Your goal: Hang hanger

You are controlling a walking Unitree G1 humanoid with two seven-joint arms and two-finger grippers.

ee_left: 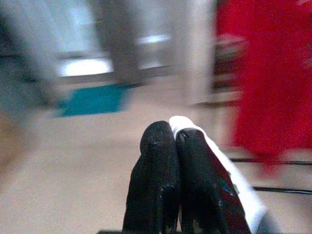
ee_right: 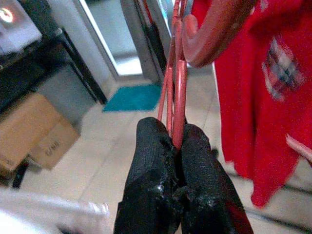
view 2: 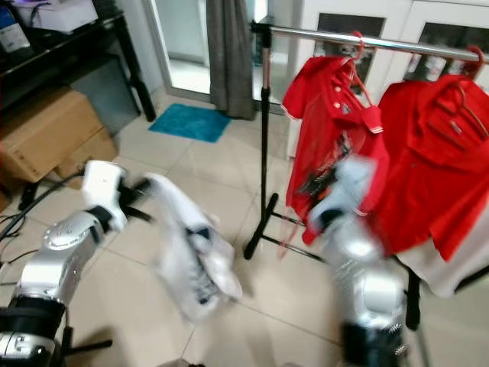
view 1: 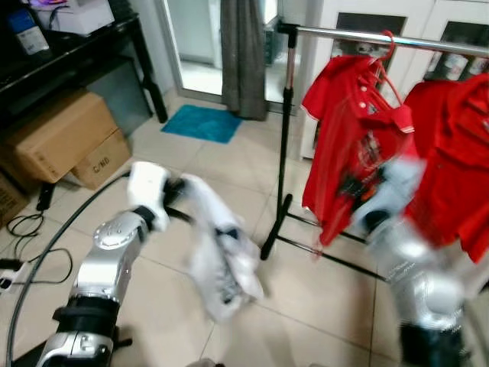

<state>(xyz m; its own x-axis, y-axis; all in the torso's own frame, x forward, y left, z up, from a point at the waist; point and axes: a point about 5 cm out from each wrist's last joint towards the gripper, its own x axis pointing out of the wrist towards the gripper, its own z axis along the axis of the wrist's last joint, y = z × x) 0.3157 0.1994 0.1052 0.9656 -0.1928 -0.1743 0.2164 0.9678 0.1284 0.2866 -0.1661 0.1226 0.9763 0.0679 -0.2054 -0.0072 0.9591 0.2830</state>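
**Hanger in hand, not yet on the rail**

Right gripper (ee_right: 175, 146) pinching red hanger (ee_right: 178, 73) by its wires, hook free below the rail (view 1: 382, 37). Left gripper (ee_left: 174, 141) pressed together on white garment (view 1: 218, 252), held out to the left. Hooking over the rail still to do, beside red shirts (view 1: 355, 145).

Motion blur smeared the right arm (view 1: 397, 245) into a pale streak before the red shirts (view 1: 359, 145), hiding its tool. The white garment (view 1: 221, 260) was blurred shapeless. The second shirt (view 1: 458, 168) and the rail (view 1: 382, 37) ran off the frame's right edge.
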